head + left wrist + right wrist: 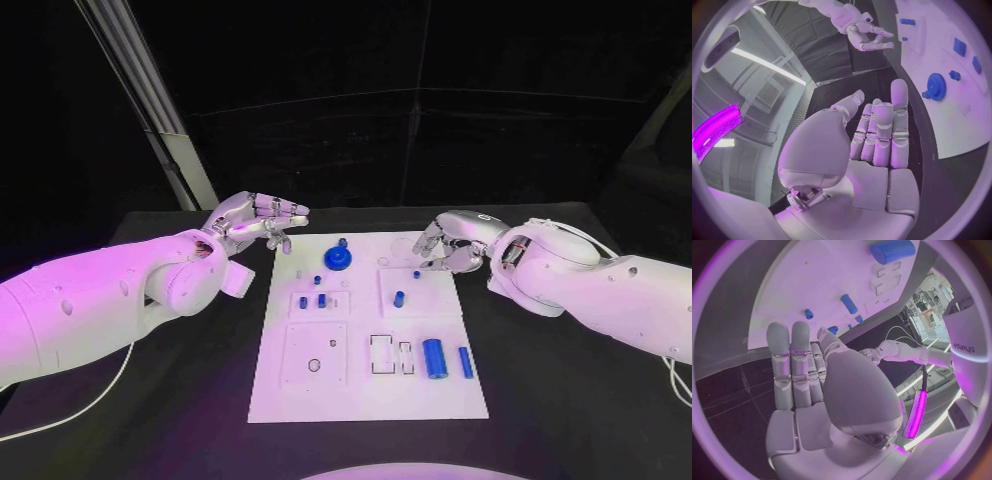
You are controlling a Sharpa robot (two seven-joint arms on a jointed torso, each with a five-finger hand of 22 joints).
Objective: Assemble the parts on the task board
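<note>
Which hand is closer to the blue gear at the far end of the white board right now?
Left. The left hand hovers just off the white task board's far-left corner, a short way from the blue toothed gear. The right hand sits off the far-right corner, farther away.

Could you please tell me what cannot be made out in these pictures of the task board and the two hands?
- Right wrist view: the hand covers part of the task board.
- Head view: the small blue parts are too small to tell their fine details.
- Left wrist view: the blue gear shows, but the board runs off the circle's rim.
</note>
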